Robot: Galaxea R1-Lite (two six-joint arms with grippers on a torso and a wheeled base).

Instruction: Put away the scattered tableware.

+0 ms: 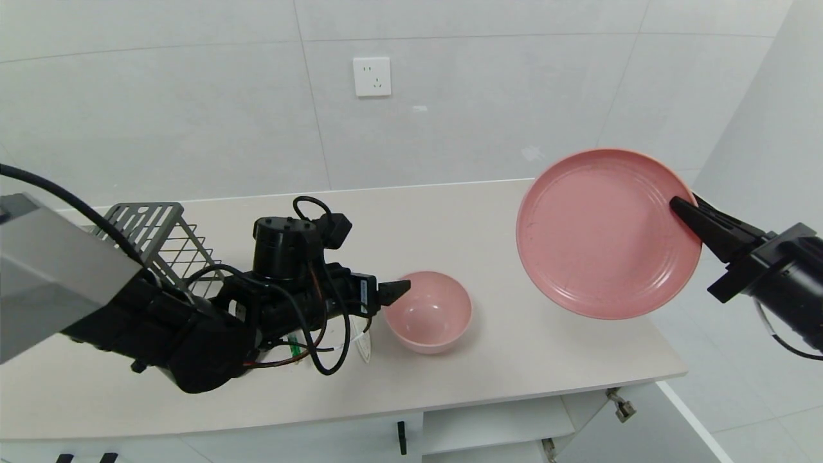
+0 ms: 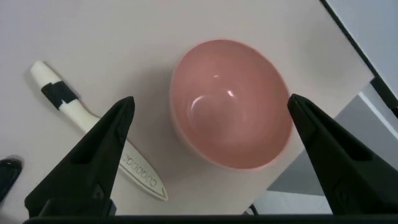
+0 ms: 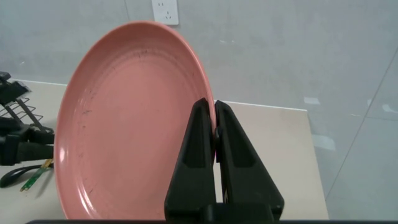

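The pink plate [image 1: 601, 235], round with a ridged rim, is held tilted in the air above the counter's [image 1: 514, 360] right end, its edge pinched in the right hand [image 1: 676, 206]. The pink bowl [image 1: 429, 312] stands upright and empty near the counter's front edge. A white-handled utensil [image 2: 93, 121] with a black band lies flat just beside it.

The counter [image 1: 546, 360] and the wall [image 1: 193, 96] behind it are viewed by the head camera from above, faced forward and down, at middle range. The bowl [image 2: 231, 102] is looked straight down on by the left wrist camera from close above. The plate [image 3: 130, 118] is seen at very close range by the right wrist camera, which is pointed over the counter toward the socket [image 3: 165, 11]. Bowl, plate and socket are shared with the head view.
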